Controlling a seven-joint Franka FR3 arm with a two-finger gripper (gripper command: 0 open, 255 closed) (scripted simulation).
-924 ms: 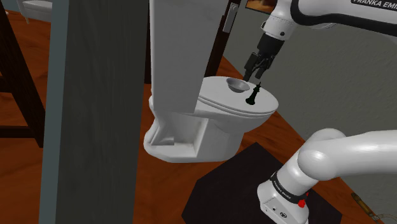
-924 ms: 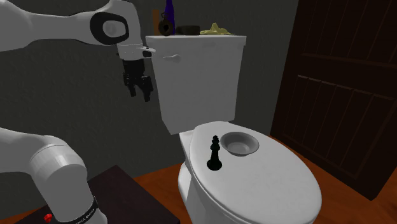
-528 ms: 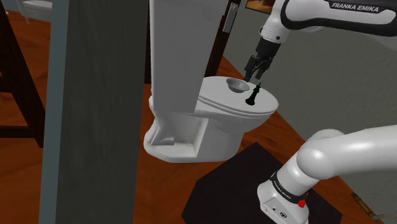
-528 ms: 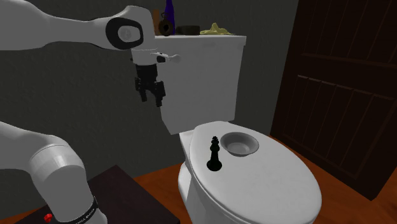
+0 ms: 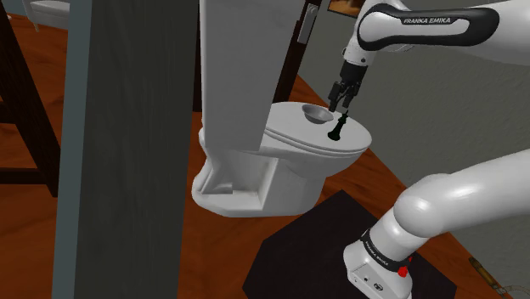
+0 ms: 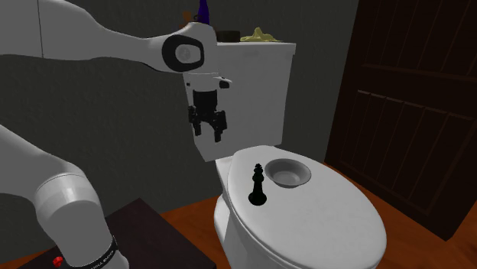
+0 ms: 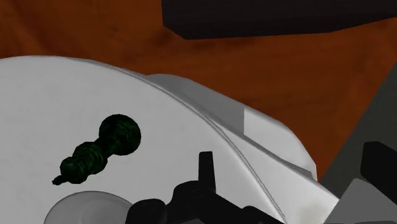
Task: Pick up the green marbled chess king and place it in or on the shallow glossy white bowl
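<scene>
The king (image 6: 258, 186) stands upright on the closed toilet lid (image 6: 329, 225) just beside the bowl (image 6: 287, 173), both unmoved. The claw (image 6: 208, 134) has travelled from beside the tank (image 6: 244, 92) to in front of it, lower and nearer the king, its fingers spread with nothing between them. The king looks almost black in both exterior views and shows green marbling in the wrist view, where the bowl is cut off at the edge; in the shoulder view the claw seems to hang just over the king's top, though the second exterior view shows them apart.
</scene>
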